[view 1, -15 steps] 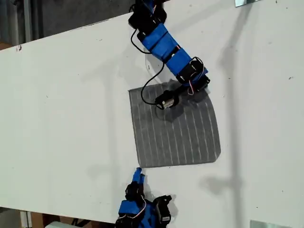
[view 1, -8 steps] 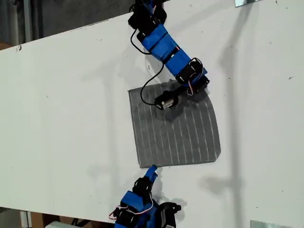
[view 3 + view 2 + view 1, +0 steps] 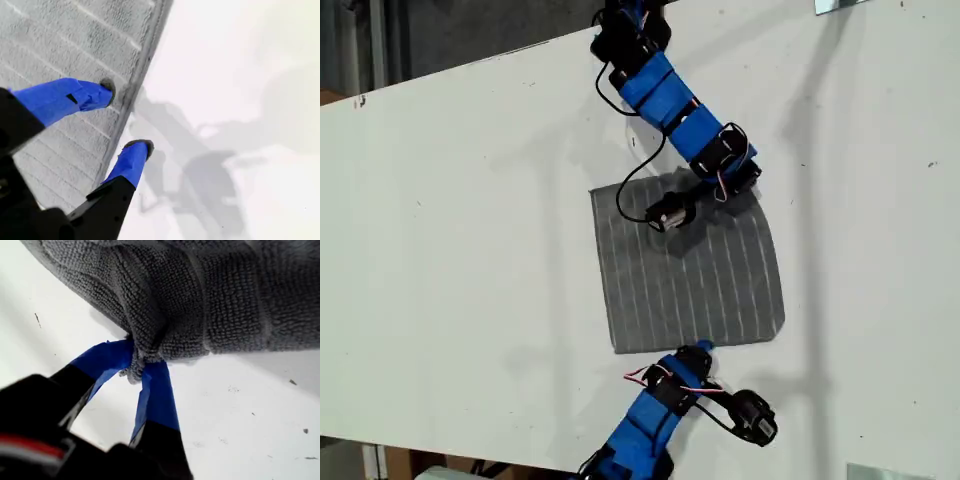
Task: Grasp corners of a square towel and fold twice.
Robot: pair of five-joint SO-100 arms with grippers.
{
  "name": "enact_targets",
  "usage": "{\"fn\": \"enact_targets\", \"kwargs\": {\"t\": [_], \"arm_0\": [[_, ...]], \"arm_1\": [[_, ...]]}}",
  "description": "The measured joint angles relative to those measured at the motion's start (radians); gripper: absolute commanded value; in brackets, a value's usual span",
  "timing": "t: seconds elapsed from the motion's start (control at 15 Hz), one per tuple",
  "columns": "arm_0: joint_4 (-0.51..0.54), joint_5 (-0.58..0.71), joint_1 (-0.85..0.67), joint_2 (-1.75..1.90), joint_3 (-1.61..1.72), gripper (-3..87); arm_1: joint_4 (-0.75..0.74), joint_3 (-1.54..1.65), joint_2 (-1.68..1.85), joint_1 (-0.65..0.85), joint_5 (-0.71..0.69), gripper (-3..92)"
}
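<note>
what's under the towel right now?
White table shows all round the towel, which lies flat on it; whatever it covers is hidden. My first gripper pinches a bunched edge; my second gripper straddles another edge, open.

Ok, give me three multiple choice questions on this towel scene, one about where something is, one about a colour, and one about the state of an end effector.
1. Where does my second gripper stand?
A. Straddling an edge of the towel
B. Over bare table far from the towel
C. Over the middle of the towel

2. What colour are the towel's stripes?
A. Red
B. White
C. Black

3. What is the state of my first gripper?
A. Open over the table
B. Shut on nothing
C. Shut on a bunch of the towel

Key: 1 A, the second wrist view shows one blue finger over the cloth and one over the table. 2 B, thin white lines cross the grey cloth. 3 C, the first wrist view shows cloth pinched between the blue fingers.
</note>
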Motion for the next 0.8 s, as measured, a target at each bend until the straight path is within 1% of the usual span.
{"fn": "enact_targets", "kwargs": {"t": [0.13,0.2,0.47,0.67,0.8], "arm_0": [[0.011,0.034,0.057,-0.147,-0.201,22.4],[-0.005,0.055,0.075,-0.172,-0.242,22.4],[-0.133,0.118,0.115,-0.199,-0.264,23.4],[-0.267,0.196,0.126,-0.242,-0.293,23.6],[-0.281,0.209,0.130,-0.305,-0.334,23.5]], "arm_1": [[-0.005,0.000,-0.006,0.002,-0.002,-0.1],[-0.005,0.000,-0.006,0.002,-0.002,-0.1],[-0.005,0.000,-0.011,0.003,-0.003,-0.1],[-0.005,0.000,-0.011,0.005,-0.003,-0.1],[-0.005,-0.002,-0.011,0.005,-0.003,-0.1]]}}
